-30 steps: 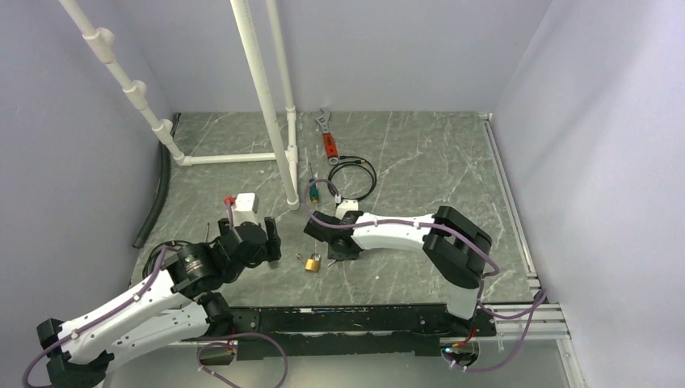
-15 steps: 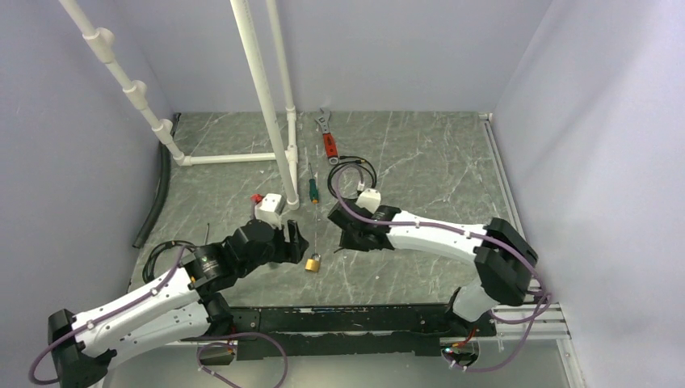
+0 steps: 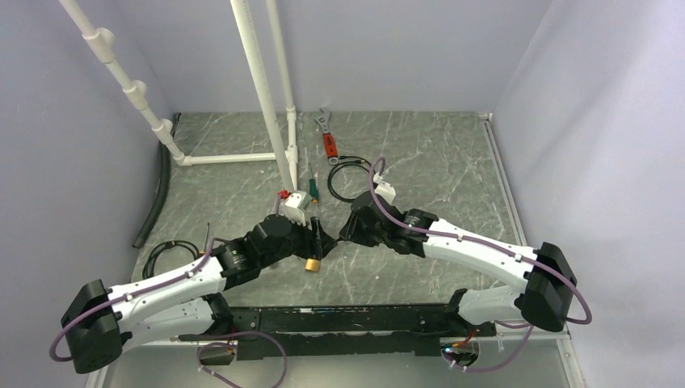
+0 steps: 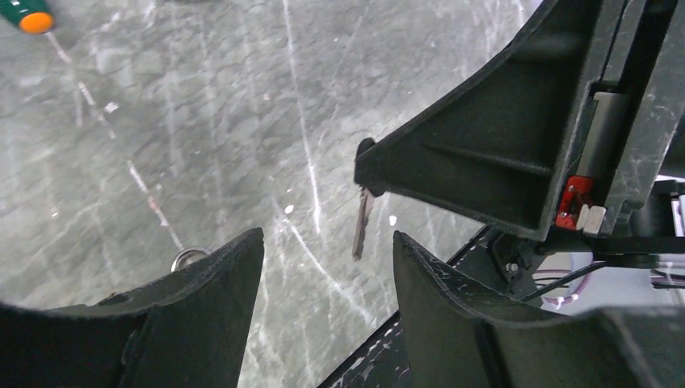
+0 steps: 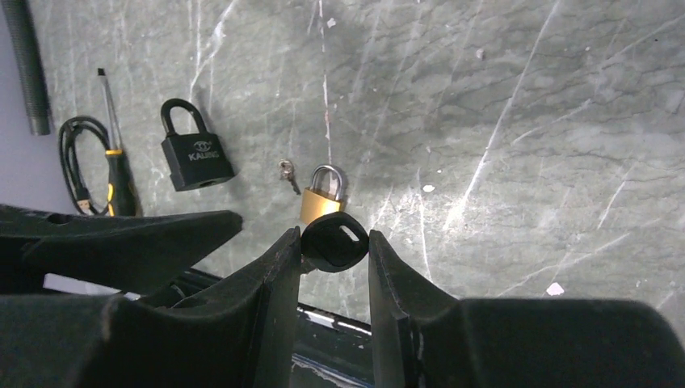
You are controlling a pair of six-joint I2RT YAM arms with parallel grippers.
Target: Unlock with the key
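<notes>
My right gripper (image 5: 335, 234) is shut on the key's round black head (image 5: 336, 242), held above the table. In the left wrist view the key's thin metal blade (image 4: 362, 226) hangs down from the right gripper's finger (image 4: 485, 145). The blade shows just beyond the gap of my open left gripper (image 4: 327, 238). A small brass padlock (image 3: 312, 263) lies on the table just below my left gripper (image 3: 317, 236); its shackle (image 4: 190, 259) peeks past the left finger. My right gripper (image 3: 353, 230) is a little to the right of the left one.
A black padlock (image 5: 196, 158), a second tiny key (image 5: 286, 173) and a black-and-yellow screwdriver (image 5: 117, 170) lie near the brass padlock (image 5: 325, 194). A green screwdriver (image 3: 313, 187), black cable loop (image 3: 351, 178), red-handled wrench (image 3: 327, 133) and white pipes (image 3: 266, 89) stand behind.
My left gripper has swung right to just above the brass padlock, and its jaws have narrowed. The right gripper has risen, still holding the key.
</notes>
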